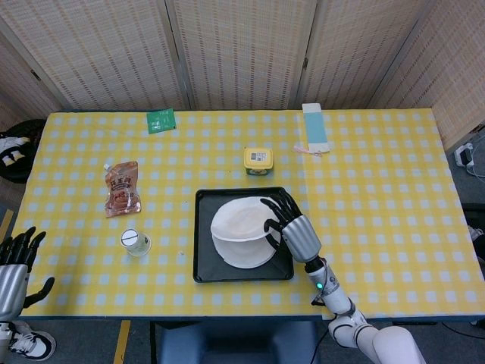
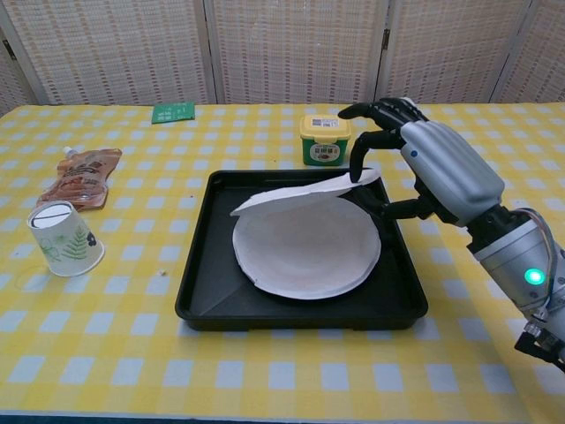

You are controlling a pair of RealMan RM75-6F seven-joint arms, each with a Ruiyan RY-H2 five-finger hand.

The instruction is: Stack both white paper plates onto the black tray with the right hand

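Chest view alone — held plate [image 2: 300, 193] tilts above lower plate [image 2: 305, 252].
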